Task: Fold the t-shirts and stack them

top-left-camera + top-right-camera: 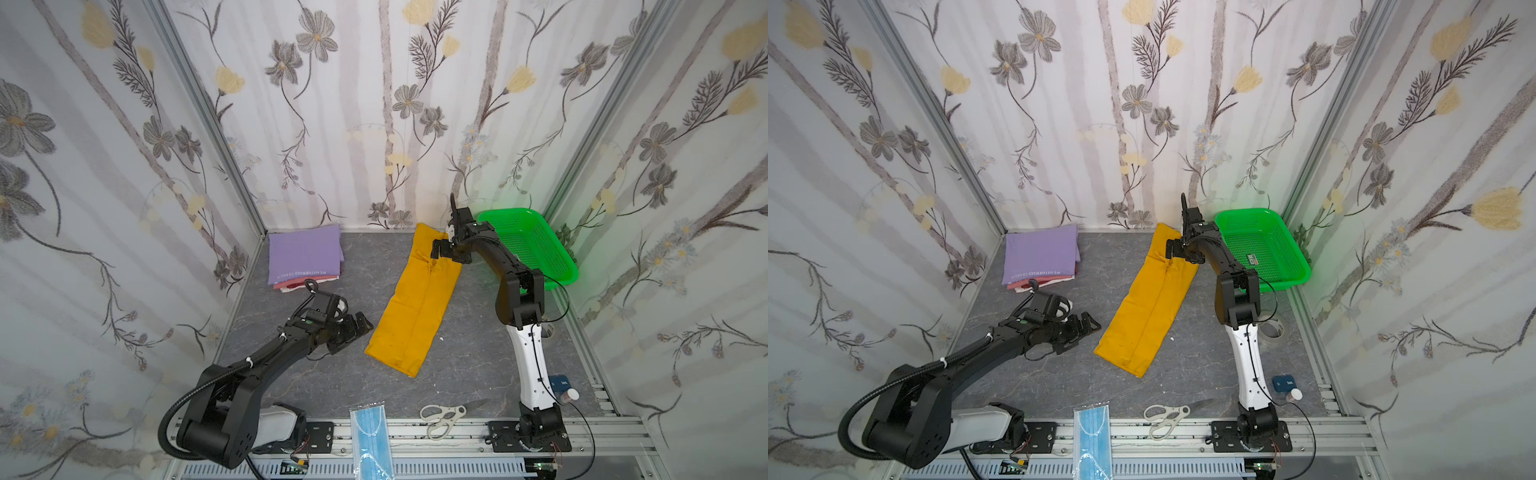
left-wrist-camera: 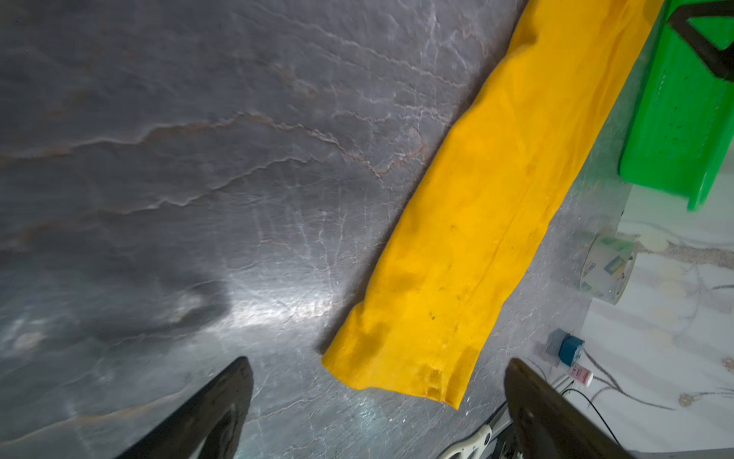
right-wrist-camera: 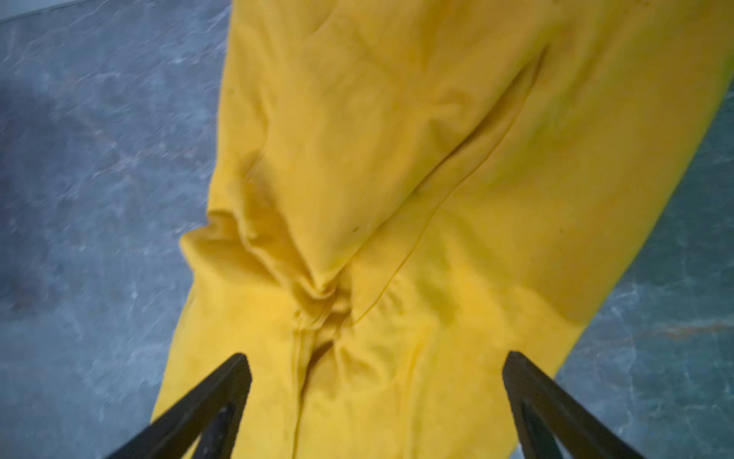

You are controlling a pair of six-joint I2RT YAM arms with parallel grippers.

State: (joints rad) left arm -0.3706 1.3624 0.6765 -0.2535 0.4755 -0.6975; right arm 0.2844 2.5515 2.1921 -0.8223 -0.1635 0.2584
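In the middle of the gray table (image 1: pixel 340 374), the yellow t-shirt (image 1: pixel 415 307) lies folded into a long strip. My right gripper (image 1: pixel 439 250) hangs over its far end, jaws spread and empty. My left gripper (image 1: pixel 355 328), equally spread and empty, sits beside its near end. The lilac t-shirt (image 1: pixel 303 253) lies folded atop others in the far left corner.

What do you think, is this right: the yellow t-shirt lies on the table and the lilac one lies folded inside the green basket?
No: the lilac t-shirt lies folded atop a stack on the table, outside the green basket; both top views.
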